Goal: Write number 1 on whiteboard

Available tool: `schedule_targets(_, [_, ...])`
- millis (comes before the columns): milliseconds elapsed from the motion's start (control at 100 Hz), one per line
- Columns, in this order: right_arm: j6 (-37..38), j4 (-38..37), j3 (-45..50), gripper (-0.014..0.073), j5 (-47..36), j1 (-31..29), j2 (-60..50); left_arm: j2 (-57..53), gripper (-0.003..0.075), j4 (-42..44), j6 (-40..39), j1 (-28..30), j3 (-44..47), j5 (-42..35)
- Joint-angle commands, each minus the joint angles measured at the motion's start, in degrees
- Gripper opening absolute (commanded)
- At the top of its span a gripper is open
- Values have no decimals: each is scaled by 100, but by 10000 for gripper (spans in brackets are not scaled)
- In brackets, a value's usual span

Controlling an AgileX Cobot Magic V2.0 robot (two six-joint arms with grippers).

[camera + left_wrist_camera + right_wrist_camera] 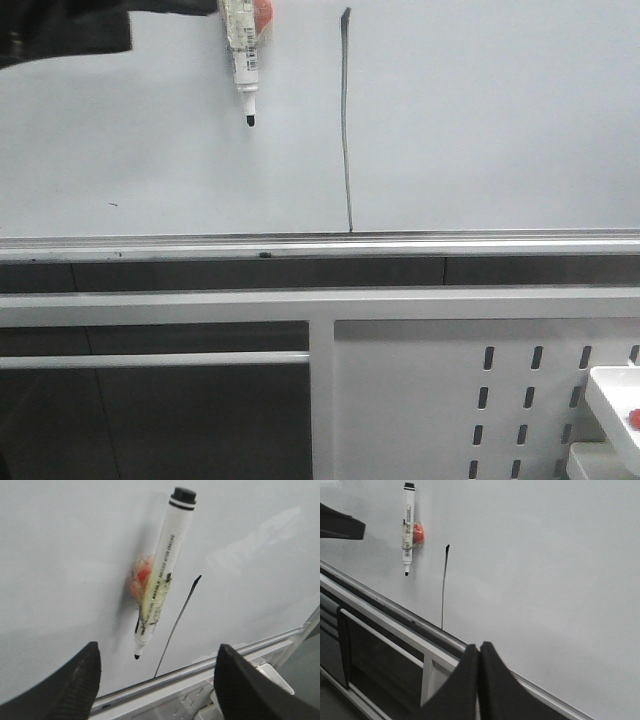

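The whiteboard point(480, 120) is seen upright across the upper half of the front view, with its silver rail point(400, 245) running along the lower edge. The number 1 point(346, 120) is drawn on the board as a thin dark stroke, nearly vertical, with a small hook at the top; its lower end reaches down to the rail. The stroke is located near the middle of the front view. A marker pen point(243, 60) is seen against the board surface to the left of the stroke and apart from it, tip pointing down, with a red blob point(262, 12) beside its barrel. The left gripper point(157, 680) is shown in the left wrist view with its two fingers set wide apart; nothing is held between them, and the pen is clear of both. The right gripper point(479, 680) is shown with its fingers pressed together, and nothing is seen clamped between them. Below the rail, a white metal frame point(320, 380) and a slotted panel point(450, 400) are visible.
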Motion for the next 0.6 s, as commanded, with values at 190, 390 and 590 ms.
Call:
schedule_targets(190, [-10, -166, -132, -50, -364, -34, 69, -1631, -17, 787, 33, -35, 50, 1327])
schedule_targets(390, [-10, -166, -132, -50, -364, -34, 69, -2466, -20, 773, 33, -35, 50, 2004])
schedule_targets(590, [-10, -166, -132, -50, -364, -34, 69, -2666, -20, 644, 33, -35, 53, 2092])
